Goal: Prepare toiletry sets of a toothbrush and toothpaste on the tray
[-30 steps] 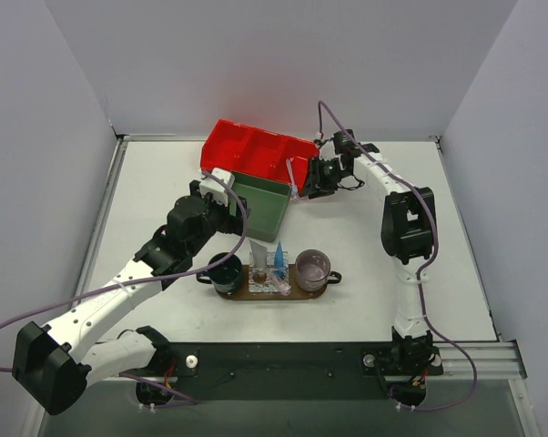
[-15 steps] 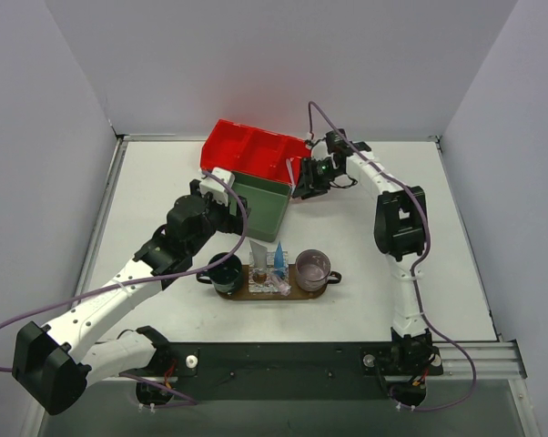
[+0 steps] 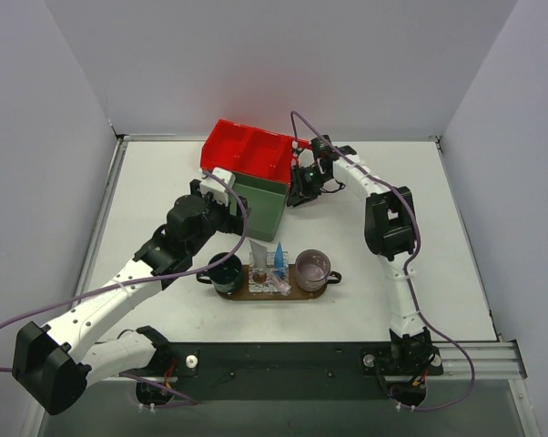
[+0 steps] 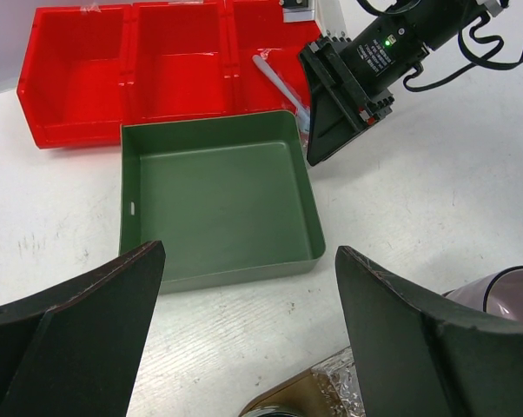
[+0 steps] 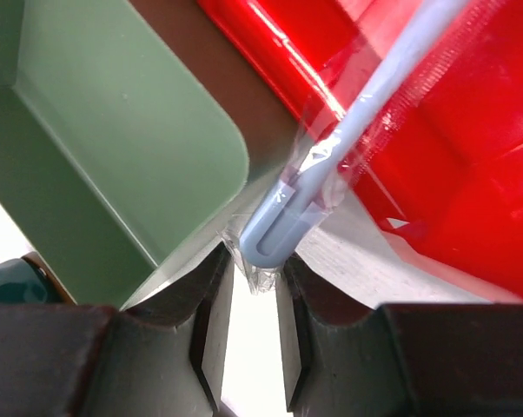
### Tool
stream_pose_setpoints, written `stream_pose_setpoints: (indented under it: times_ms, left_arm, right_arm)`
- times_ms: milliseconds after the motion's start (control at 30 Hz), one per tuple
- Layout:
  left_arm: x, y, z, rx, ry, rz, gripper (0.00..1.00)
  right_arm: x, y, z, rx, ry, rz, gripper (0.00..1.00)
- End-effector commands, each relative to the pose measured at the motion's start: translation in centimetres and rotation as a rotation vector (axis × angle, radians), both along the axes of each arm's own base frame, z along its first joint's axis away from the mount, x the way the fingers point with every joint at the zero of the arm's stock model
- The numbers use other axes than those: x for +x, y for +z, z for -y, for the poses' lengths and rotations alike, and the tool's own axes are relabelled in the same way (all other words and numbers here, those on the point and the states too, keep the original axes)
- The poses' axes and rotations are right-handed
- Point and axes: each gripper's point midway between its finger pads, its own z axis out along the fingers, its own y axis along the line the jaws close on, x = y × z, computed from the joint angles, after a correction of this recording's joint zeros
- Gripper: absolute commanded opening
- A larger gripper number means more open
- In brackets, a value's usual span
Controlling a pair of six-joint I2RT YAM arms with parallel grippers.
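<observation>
A wrapped toothbrush [image 5: 366, 104] leans out of the red bin's right end, its handle end down by the table. My right gripper [image 5: 257, 278] stands with its jaws a narrow gap apart at that handle end, and only the wrapper's tail is between the fingertips. From above, the right gripper [image 3: 298, 188] is at the bin's right corner. The brown tray [image 3: 297, 293] lies near the front with a white tube [image 3: 258, 252], a blue tube [image 3: 278, 256] and a wrapped item on it. My left gripper [image 4: 244, 347] hangs wide open and holds nothing, at the green box's left side.
The red divided bin [image 3: 247, 150] stands at the back, with the green box [image 3: 260, 208] right in front of it. A dark mug [image 3: 226, 271] and a purple mug [image 3: 312, 267] sit at the tray's two ends.
My right gripper has moved left to the red bin's right end and its jaws have narrowed round the toothbrush's handle end. The left arm has not moved.
</observation>
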Motion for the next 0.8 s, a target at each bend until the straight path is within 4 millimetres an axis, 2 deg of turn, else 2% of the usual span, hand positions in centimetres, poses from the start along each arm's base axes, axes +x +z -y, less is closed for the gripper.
stream_pose_setpoints:
  times_ms: [0,33,133,167,233,367,400,567,767]
  left_arm:
    - [0.5,3.0,0.1,-0.037,-0.001,0.061,0.9]
    - [0.5,3.0,0.2,-0.036,-0.002,0.059,0.9]
    - [0.5,2.9,0.3,-0.035,-0.004,0.057,0.9]
    - [0.5,2.9,0.2,-0.033,-0.002,0.057,0.9]
    - [0.5,2.8,0.2,-0.031,-0.003,0.057,0.9]
    - [0.5,2.9,0.2,-0.031,-0.003,0.06,0.9]
    - [0.5,2.9,0.1,-0.03,-0.002,0.061,0.9]
    - [0.4,3.1,0.0,-0.029,-0.001,0.068,0.9]
    - [0.3,3.3,0.0,-0.032,-0.006,0.075,0.9]
  right_arm:
    - [0.8,1.2,0.9,-0.036,-0.004,0.057,0.21]
    - [0.8,1.2,0.9,-0.037,-0.008,0.059,0.21]
    - [1.1,1.2,1.2,-0.047,-0.018,0.086,0.11]
    - [1.0,1.1,1.3,-0.05,-0.016,0.086,0.05]
    - [0.9,1.5,1.4,-0.05,-0.012,0.107,0.01]
    - [0.8,2.6,1.5,-0.037,-0.003,0.148,0.0]
    - [1.0,3.6,1.5,-0.025,-0.006,0.176,0.0]
    - [0.6,5.7,1.2,0.021,0.0,0.213,0.0]
    - [-0.7,8.1,1.1,0.068,0.013,0.225,0.0]
